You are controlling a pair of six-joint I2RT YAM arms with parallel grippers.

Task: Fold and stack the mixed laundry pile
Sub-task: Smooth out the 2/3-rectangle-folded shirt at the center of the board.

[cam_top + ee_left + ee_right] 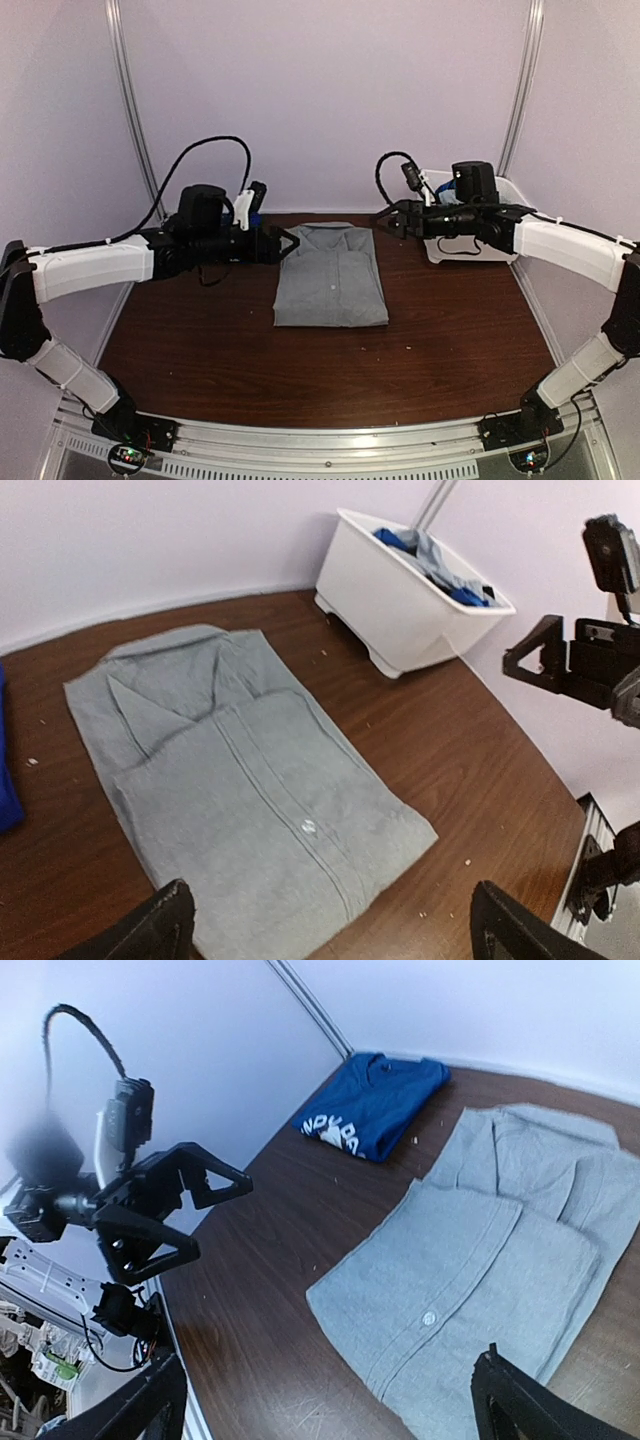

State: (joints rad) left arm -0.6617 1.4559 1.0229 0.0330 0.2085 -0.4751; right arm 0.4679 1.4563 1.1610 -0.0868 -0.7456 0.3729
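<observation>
A light-grey button shirt [331,275] lies folded flat in the middle of the table, collar toward the back; the wrist views also show this grey shirt [240,800] [500,1260]. A folded royal-blue shirt with white print [375,1105] lies at the back left, mostly hidden behind the left arm in the top view. More blue and grey garments [435,565] fill the white bin [400,610]. My left gripper [288,244] hovers open at the grey shirt's left collar side, holding nothing. My right gripper [395,218] hovers open off its right collar side, also holding nothing.
The white bin [505,190] stands at the back right, right behind the right gripper. Bare brown tabletop [450,330] surrounds the grey shirt in front and to both sides. Purple walls enclose the table at the back and sides.
</observation>
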